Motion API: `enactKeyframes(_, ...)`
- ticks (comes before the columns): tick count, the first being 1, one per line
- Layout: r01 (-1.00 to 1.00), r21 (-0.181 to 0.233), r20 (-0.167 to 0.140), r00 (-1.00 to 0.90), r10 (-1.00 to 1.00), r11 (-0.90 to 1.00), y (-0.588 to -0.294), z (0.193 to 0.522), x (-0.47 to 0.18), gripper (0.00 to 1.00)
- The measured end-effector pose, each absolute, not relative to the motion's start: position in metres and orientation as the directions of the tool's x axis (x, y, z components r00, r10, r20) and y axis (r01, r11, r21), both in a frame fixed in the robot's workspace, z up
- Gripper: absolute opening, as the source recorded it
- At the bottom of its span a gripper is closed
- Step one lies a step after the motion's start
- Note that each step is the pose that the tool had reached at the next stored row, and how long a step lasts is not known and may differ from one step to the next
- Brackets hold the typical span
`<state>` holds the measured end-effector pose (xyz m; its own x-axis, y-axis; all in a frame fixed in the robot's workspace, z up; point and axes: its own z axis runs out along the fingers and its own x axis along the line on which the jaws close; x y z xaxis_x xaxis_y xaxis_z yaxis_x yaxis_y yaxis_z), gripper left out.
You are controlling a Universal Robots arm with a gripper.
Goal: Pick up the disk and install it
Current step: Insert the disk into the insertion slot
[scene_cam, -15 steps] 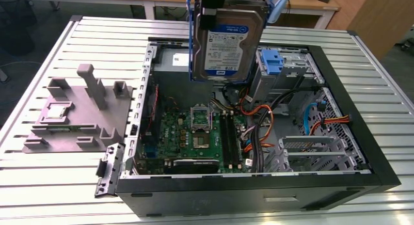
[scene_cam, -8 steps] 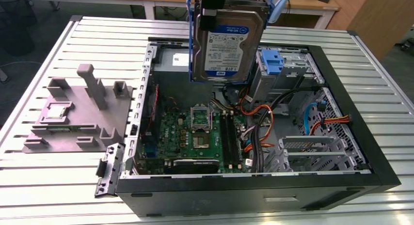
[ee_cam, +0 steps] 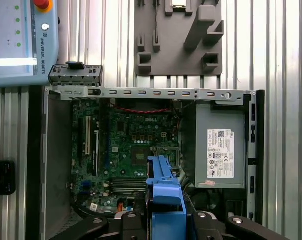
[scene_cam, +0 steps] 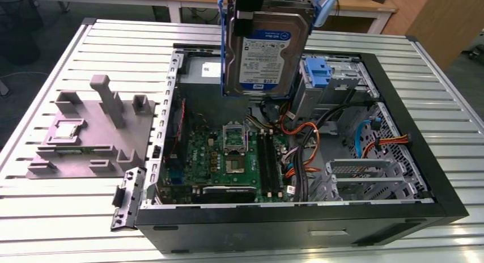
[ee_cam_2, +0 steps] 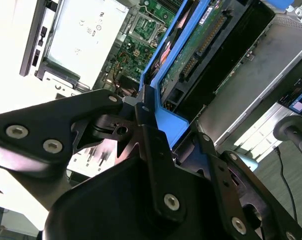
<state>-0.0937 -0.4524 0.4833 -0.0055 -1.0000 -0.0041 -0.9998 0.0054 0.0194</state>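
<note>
Above the open computer case (scene_cam: 446,209), the gripper (ee_cam_2: 145,107) grips the disk (scene_cam: 266,53) by its blue rails (label side toward the exterior view). I judge this the carrying step; seating calls for squaring the rails with the drive cage (scene_cam: 336,76).

Case (scene_cam: 302,224) open upward, free room over the motherboard (scene_cam: 226,155). Cables (scene_cam: 298,139) crowd the drive cage (scene_cam: 354,76) beside it. Above the case hangs the disk (scene_cam: 264,47).

disk (scene_cam: 268,47): silver-grey, white-and-blue label, blue rails | motherboard (scene_cam: 219,161): green | fixture (scene_cam: 83,132): grey | case (scene_cam: 302,229): black
</note>
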Motion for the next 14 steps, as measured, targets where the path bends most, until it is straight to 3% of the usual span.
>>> enactKeyframes(14, -1.0, 0.019, -0.004, -0.006, -1.0, 0.005, -0.464, 0.482, -0.086, 0.36)
